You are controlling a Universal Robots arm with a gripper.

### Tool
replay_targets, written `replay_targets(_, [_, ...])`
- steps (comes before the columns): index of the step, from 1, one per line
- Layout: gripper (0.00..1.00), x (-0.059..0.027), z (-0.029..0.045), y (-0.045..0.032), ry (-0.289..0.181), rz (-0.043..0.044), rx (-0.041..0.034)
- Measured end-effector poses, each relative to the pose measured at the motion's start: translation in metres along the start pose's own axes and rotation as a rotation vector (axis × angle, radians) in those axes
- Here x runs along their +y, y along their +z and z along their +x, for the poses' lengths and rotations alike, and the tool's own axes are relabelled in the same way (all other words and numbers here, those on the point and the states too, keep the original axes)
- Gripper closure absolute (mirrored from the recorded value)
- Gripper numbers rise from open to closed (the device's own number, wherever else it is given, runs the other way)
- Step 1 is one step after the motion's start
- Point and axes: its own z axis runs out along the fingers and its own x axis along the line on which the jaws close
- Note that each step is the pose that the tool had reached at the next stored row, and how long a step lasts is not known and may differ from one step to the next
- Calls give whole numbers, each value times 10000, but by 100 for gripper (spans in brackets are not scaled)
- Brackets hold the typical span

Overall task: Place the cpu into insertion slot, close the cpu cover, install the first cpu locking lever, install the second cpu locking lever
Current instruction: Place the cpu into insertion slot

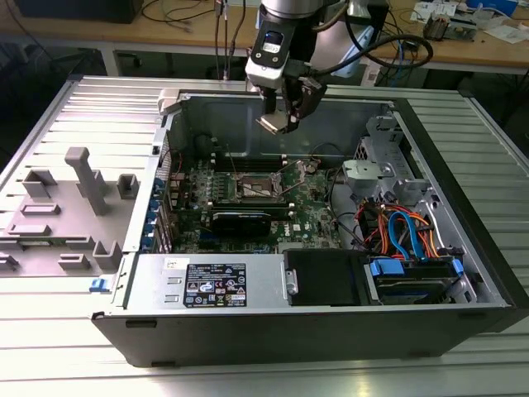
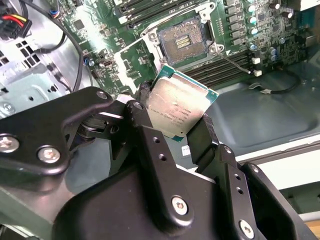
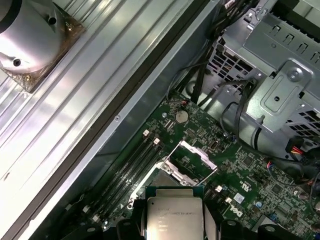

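Clamped by two edges in my gripper, the cpu hangs tilted above the board, well apart from the bare slot, whose cover stands open, so I judge that seating, closing and both lockings all remain.

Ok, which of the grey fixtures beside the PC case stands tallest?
The T-topped post, at the exterior view's left. It stands upright and rises well above the low blocks around it.

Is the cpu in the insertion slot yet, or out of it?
Out. The fingers grip the cpu above the board, and the insertion slot lies bare, its contacts exposed.
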Motion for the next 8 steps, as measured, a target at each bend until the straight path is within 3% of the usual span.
replay_targets(8, [46,-3,-2,38,612,123,21])
